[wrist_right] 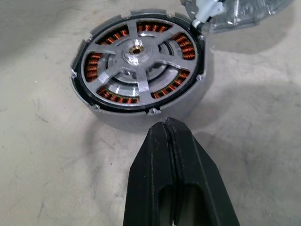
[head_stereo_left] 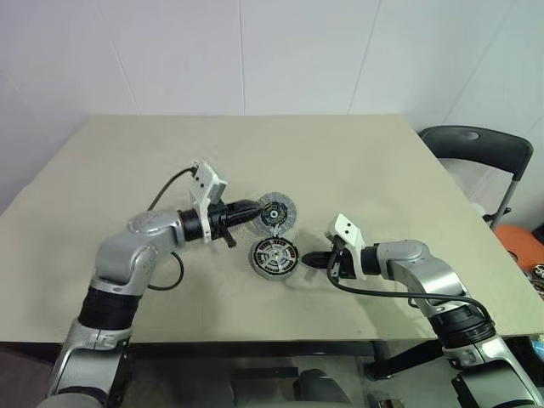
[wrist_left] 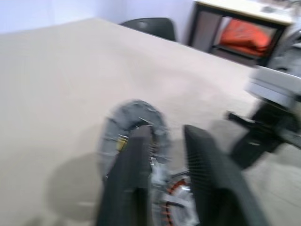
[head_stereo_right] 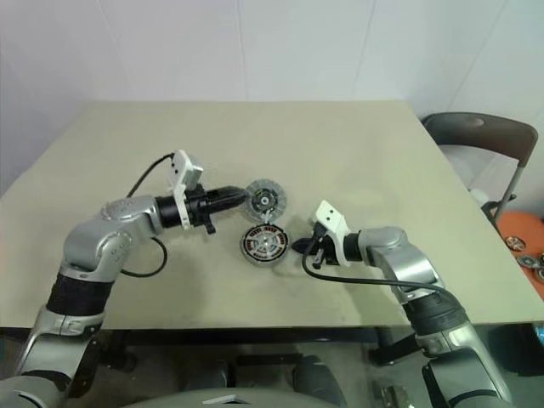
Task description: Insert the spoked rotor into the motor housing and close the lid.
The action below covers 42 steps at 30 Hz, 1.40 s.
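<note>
your left tool (head_stereo_left: pixel 252 209) is empty, fingers slightly apart near the lid's (head_stereo_left: pixel 276 211) rim above the worktop (head_stereo_left: pixel 340 153), at about 12 o'clock from the motor housing (head_stereo_left: pixel 274 257). the spoked rotor (wrist_right: pixel 138 70) already sits inside that housing. your right tool (head_stereo_left: pixel 312 261), fingers pressed together and empty, rests just at the housing's 3 o'clock.

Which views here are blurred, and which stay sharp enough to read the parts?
Left wrist view: motion-smeared, the lid and fingers soft-edged. Right wrist view: crisp, spoked rotor and copper windings in the motor housing clear. Head views: sharp, evenly lit, soft shadows.
</note>
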{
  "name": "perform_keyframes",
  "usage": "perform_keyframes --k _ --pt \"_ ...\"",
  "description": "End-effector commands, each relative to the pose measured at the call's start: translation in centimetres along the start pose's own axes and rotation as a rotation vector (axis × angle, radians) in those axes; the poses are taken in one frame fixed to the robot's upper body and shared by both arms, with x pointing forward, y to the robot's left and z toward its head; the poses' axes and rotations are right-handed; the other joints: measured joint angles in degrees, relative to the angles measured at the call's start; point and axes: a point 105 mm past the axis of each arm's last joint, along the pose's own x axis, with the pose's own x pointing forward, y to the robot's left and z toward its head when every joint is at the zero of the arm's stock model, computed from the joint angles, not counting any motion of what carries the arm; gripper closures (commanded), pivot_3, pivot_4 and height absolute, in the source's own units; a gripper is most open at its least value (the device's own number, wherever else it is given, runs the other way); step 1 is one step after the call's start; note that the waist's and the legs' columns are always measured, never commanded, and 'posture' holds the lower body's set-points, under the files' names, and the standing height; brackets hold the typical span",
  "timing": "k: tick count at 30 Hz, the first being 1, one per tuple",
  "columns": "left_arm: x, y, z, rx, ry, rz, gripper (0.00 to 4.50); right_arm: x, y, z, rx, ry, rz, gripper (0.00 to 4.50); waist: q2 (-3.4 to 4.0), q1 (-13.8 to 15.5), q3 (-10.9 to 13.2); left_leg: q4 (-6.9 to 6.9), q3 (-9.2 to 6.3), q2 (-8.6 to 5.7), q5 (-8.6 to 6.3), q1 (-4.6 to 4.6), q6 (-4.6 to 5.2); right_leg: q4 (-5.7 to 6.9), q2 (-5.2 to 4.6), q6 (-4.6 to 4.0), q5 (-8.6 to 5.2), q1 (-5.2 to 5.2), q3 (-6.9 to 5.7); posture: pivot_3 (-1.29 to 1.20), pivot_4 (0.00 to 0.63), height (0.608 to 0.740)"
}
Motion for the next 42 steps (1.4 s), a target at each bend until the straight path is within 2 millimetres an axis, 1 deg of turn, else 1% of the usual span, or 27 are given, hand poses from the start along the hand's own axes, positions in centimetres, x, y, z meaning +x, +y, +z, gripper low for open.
perform_keyframes --k 1,4,7,11,12,14,16,17,18,19,22,23,24,26,27,28,29,30,31,33,34,36,38,40,42 --pt "0.3 -0.9 -0.1 0.036 -0.003 -0.046 4.47 -0.1 0.1 0.8 -0.031 -0.016 -0.001 4.5 -0.01 0.1 0.0 0.04 0.0 0.0 0.0 0.0 0.0 0.0 0.0 0.0 0.0 0.01 0.0 0.0 0.0 0.74" --pt "0.9 -1.1 -1.4 0.056 0.047 -0.049 4.47 0.0 0.2 0.7 -0.029 -0.016 0.001 4.5 -0.01 0.07 0.0 0.16 0.0 -0.01 0.0 -0.02 0.0 0.01 0.0 -0.02 0.0 0.07 0.0 0.0 0.0 0.74" --pt "1.7 -1.3 -1.7 0.056 0.035 -0.044 4.47 0.1 0.3 0.8 -0.028 -0.018 0.005 4.5 0.0 0.05 0.0 0.19 0.0 -0.01 0.0 0.0 0.0 0.01 0.0 -0.02 0.0 0.1 0.0 0.0 0.0 0.74" --pt "3.1 -2.3 -2.4 0.058 0.041 -0.081 4.47 0.2 0.4 0.8 -0.027 -0.019 0.007 4.5 -0.01 0.06 0.0 0.16 0.0 -0.01 0.01 0.0 0.0 0.02 0.0 0.0 0.01 0.09 0.0 0.0 0.0 0.74" --pt "3.5 -2.4 -2.9 0.057 0.052 -0.083 4.47 0.2 0.4 0.8 -0.026 -0.018 0.007 4.5 -0.01 0.06 0.0 0.15 0.0 -0.01 0.0 0.0 0.0 0.02 0.0 0.01 0.01 0.09 0.0 0.0 0.0 0.74" --pt "4.0 -2.3 -4.7 0.076 0.129 -0.073 4.47 0.2 0.4 0.8 -0.025 -0.018 0.006 4.5 0.0 0.07 0.0 0.14 -0.01 -0.01 0.0 0.01 0.0 0.03 0.0 0.03 0.02 0.09 0.0 0.0 0.0 0.74" --pt "3.9 -1.4 -7.6 0.176 0.278 -0.024 4.47 0.1 0.4 0.9 -0.025 -0.023 0.001 4.5 0.01 0.05 -0.01 0.14 -0.01 -0.01 0.01 0.03 0.01 0.05 0.01 0.04 0.03 0.1 0.0 0.0 0.0 0.74" --pt "3.7 -1.1 -8.7 0.203 0.33 -0.013 4.47 0.1 0.4 1.0 -0.025 -0.026 -0.003 4.5 -0.01 0.01 -0.02 0.14 -0.01 -0.01 0.01 0.08 0.01 0.06 0.01 0.04 0.03 0.13 0.0 0.0 0.0 0.74" --pt "3.5 -1.0 -9.2 0.211 0.351 -0.016 4.47 0.0 0.3 1.0 -0.024 -0.03 -0.008 4.5 -0.06 0.06 -0.06 0.14 -0.01 0.0 0.01 0.11 0.01 0.08 0.02 0.03 0.03 0.14 0.01 0.0 0.0 0.74" --pt "3.4 -1.1 -9.3 0.194 0.349 -0.022 4.47 0.0 0.3 1.1 -0.023 -0.032 -0.012 4.5 -0.04 0.07 -0.06 0.15 -0.02 0.0 0.01 0.21 0.01 0.08 0.02 0.03 0.03 0.23 0.0 0.0 0.0 0.74" --pt "3.1 -1.1 -8.9 0.184 0.331 -0.033 4.47 -0.3 0.1 1.1 -0.019 -0.037 -0.028 4.5 -0.05 -0.15 -0.06 0.14 0.02 0.0 0.0 0.68 0.01 0.04 0.02 -0.18 -0.11 0.68 0.02 0.0 0.0 0.74" --pt "3.2 -0.8 -8.1 0.169 0.292 -0.016 4.47 -0.3 0.0 1.2 -0.017 -0.044 -0.031 4.5 -0.04 -0.17 -0.06 0.14 0.01 0.0 0.0 0.71 0.0 0.04 0.02 -0.16 -0.13 0.69 0.02 0.0 0.0 0.74" --pt "3.3 -0.5 -7.2 0.148 0.242 0.003 4.47 -0.3 0.0 1.3 -0.016 -0.054 -0.031 4.5 -0.04 -0.16 -0.06 0.15 0.02 0.0 0.0 0.72 0.0 0.04 0.02 -0.15 -0.14 0.7 0.03 0.0 0.0 0.74" --pt "3.6 0.5 -4.3 0.101 0.096 0.059 4.47 -0.2 0.2 2.0 -0.011 -0.089 -0.017 4.5 -0.03 -0.09 -0.05 0.18 0.02 0.0 0.0 0.7 0.0 0.05 0.02 -0.15 -0.14 0.69 0.03 0.0 0.0 0.74" --pt "3.6 0.8 -2.8 0.072 0.016 0.078 4.47 -0.2 0.3 2.4 -0.005 -0.114 -0.005 4.5 -0.05 -0.07 -0.04 0.19 0.01 0.0 0.0 0.67 0.01 0.05 0.02 -0.15 -0.12 0.67 0.03 0.0 0.0 0.74" --pt "3.4 1.3 -0.9 0.018 -0.087 0.098 4.47 -0.2 0.6 3.1 0.002 -0.146 0.014 4.5 -0.06 -0.04 -0.03 0.18 0.01 0.0 0.0 0.62 0.01 0.05 0.02 -0.14 -0.12 0.64 0.03 0.0 0.0 0.74" --pt "3.1 1.5 0.3 -0.013 -0.147 0.108 4.47 -0.2 0.7 3.6 0.006 -0.168 0.029 4.5 -0.06 0.01 -0.03 0.17 0.01 0.0 0.0 0.56 0.01 0.05 0.01 -0.03 -0.03 0.59 0.03 0.0 0.0 0.74" --pt "2.8 1.6 0.9 -0.009 -0.177 0.111 4.47 -0.2 0.9 3.9 0.006 -0.184 0.043 4.5 -0.06 0.01 -0.03 0.16 0.0 0.0 0.0 0.53 0.01 0.06 0.01 0.02 0.01 0.57 0.02 0.0 0.0 0.74" --pt "2.5 1.6 0.6 0.03 -0.158 0.122 4.47 -0.2 1.2 4.2 -0.001 -0.193 0.061 4.5 -0.05 -0.06 -0.04 0.12 0.0 0.0 0.0 0.53 0.01 0.06 0.01 0.04 0.02 0.55 0.02 0.0 0.0 0.74" --pt "2.0 1.5 -1.2 0.199 -0.041 0.14 4.47 0.0 1.7 4.5 -0.03 -0.184 0.092 4.5 0.02 -0.35 -0.06 0.04 0.0 0.01 -0.02 0.58 0.05 0.06 0.03 0.06 0.03 0.53 0.02 0.0 0.0 0.74" --pt "1.7 1.1 -1.8 0.262 -0.01 0.127 4.47 0.1 2.0 4.4 -0.057 -0.155 0.101 4.5 0.05 -0.39 -0.08 -0.02 0.0 0.01 -0.03 0.61 0.07 0.06 0.03 0.07 0.03 0.53 0.03 0.0 0.0 0.74" --pt "0.5 0.2 -1.8 0.218 -0.041 0.078 4.47 0.6 2.7 4.1 -0.174 -0.053 0.126 4.5 0.11 -0.26 -0.06 -0.04 0.01 0.02 -0.05 0.63 0.1 0.06 0.03 0.07 0.03 0.54 0.03 0.0 0.0 0.74" --pt "-0.9 -0.4 -1.9 0.198 -0.042 0.042 4.47 0.8 3.6 5.0 -0.253 -0.033 0.177 4.5 0.05 0.02 -0.02 0.0 0.01 0.02 -0.05 0.51 0.1 0.06 0.01 0.07 0.02 0.46 0.02 0.0 0.0 0.74" --pt "-2.2 -0.3 -2.1 0.202 -0.03 0.041 4.47 1.0 4.0 5.5 -0.319 0.001 0.201 4.5 0.05 0.09 -0.01 0.05 0.01 0.02 -0.05 0.43 0.1 0.09 0.01 0.04 0.01 0.39 0.01 0.0 0.0 0.74" --pt "-3.5 0.1 -2.2 0.191 -0.02 0.058 4.47 1.5 3.7 4.9 -0.403 0.087 0.198 4.5 0.06 -0.01 -0.01 0.09 0.01 0.02 -0.05 0.45 0.09 0.09 0.01 0.0 -0.01 0.42 0.01 0.0 0.0 0.74"
